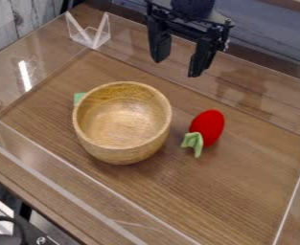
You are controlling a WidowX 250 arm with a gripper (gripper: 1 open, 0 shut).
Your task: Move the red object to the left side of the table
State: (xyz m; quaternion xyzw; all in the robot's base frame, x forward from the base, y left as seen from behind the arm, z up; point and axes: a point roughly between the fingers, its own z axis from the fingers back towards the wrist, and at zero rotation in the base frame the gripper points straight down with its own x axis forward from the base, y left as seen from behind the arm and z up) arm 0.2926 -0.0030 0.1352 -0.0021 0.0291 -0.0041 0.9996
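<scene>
Brown wood-grain covers the surface (242,191) we are looking down on, and low clear acrylic walls (88,31) edge it all round, one corner piece standing up at the far left. Beyond the far wall we can make out pale wood panelling at the left and grey-blue fabric at the right.

Near the middle, a little toward the left of the picture, we see a round wooden bowl (122,121) sitting upright, its pale inside bare as far as we can tell. Peeking out from behind its left rim is a small green piece (80,98), touching or nearly touching the bowl (we cannot tell which).

Just to the right of the bowl lies the toy strawberry (206,127), bright red and oval, with its green leaves at the lower-left end pointing toward the bowl. It rests on the wood, close beside the bowl but apart from it, on the right half of the picture.

Above and behind the strawberry hangs the black gripper (176,55), pointing down from the top edge of the view. Its jaws are spread apart and released, with nothing between them. We see it well clear of the strawberry and of the bowl, over the far part of the wood.
</scene>
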